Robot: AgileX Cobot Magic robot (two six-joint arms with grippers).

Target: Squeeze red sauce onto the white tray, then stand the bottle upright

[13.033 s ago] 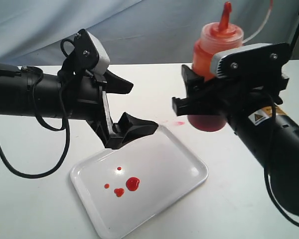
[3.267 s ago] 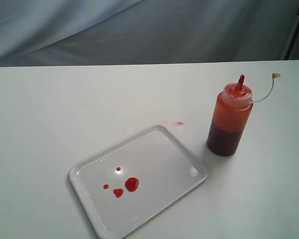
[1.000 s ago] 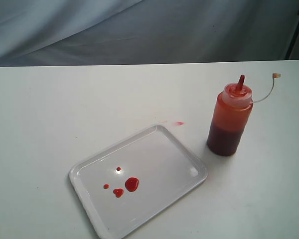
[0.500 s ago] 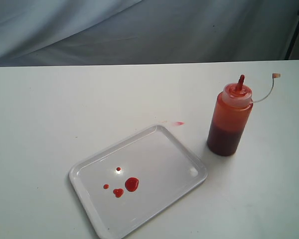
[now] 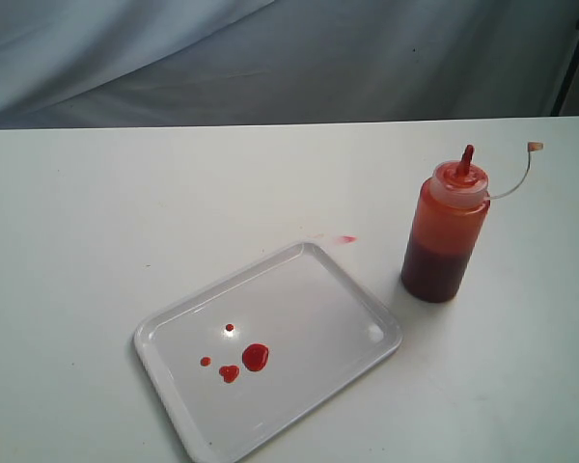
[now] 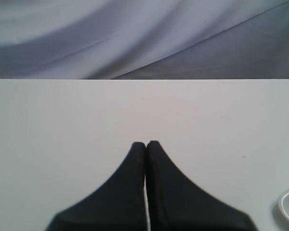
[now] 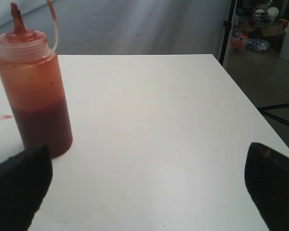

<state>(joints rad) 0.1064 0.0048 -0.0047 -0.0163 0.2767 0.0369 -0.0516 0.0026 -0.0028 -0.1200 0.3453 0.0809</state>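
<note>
Right gripper (image 7: pixel 144 192): fingers spread wide, nothing between them. Left gripper (image 6: pixel 145 144): fingers pressed together, empty, over bare table (image 6: pixel 62 120).

Judgement: both parts of the task look done, so the step is to clear off cleanly. Any right-arm move should go away from the bottle (image 7: pixel 36 96), slowly, minding the tip cap (image 5: pixel 534 147) on its thin tether.

The bottle stands upright just beyond one right finger, not centred in the gap. Farther off is the white tray (image 5: pixel 309 251), near the bottle but apart from it, with red sauce (image 5: pixel 256 357) on it in small drops.
</note>
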